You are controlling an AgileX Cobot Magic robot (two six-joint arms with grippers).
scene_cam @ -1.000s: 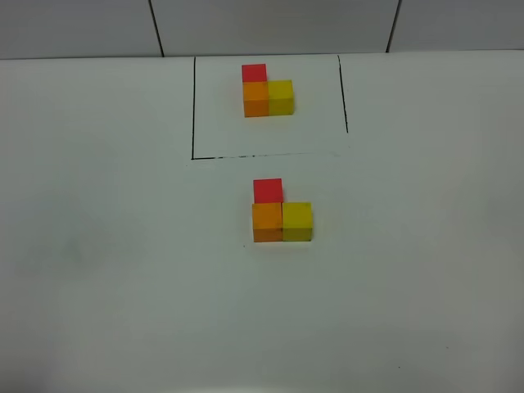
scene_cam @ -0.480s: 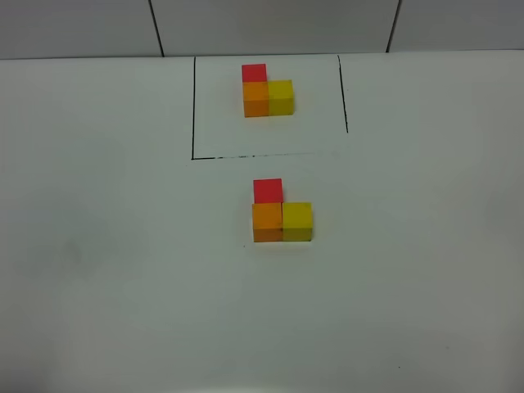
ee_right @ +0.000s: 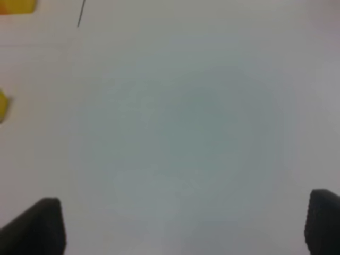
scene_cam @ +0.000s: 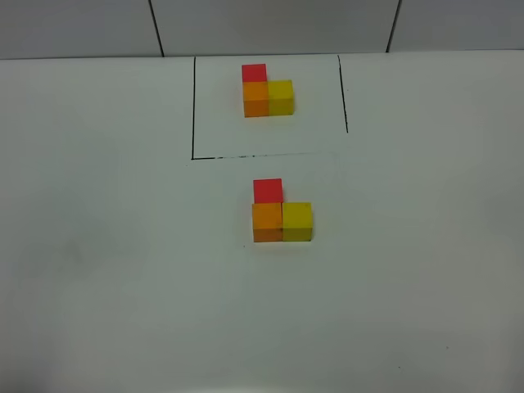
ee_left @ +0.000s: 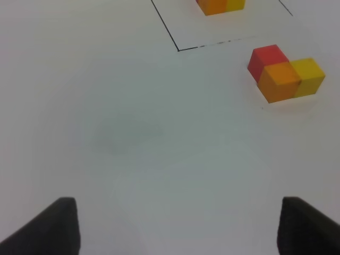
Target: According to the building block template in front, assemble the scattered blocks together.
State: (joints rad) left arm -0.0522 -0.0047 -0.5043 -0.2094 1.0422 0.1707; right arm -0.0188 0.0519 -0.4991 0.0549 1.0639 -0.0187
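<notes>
Assembled blocks — well beyond left hand

Only the template and the assembled blocks interrupt the table, open elsewhere.

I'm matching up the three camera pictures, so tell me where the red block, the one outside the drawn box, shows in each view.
Exterior high: the red block sits near the middle, behind the orange block.
Left wrist: red block at the upper right, touching the orange block.
Right wrist: not in it; only yellow slivers at the left edge.
Shared landmark: the black outline.
</notes>
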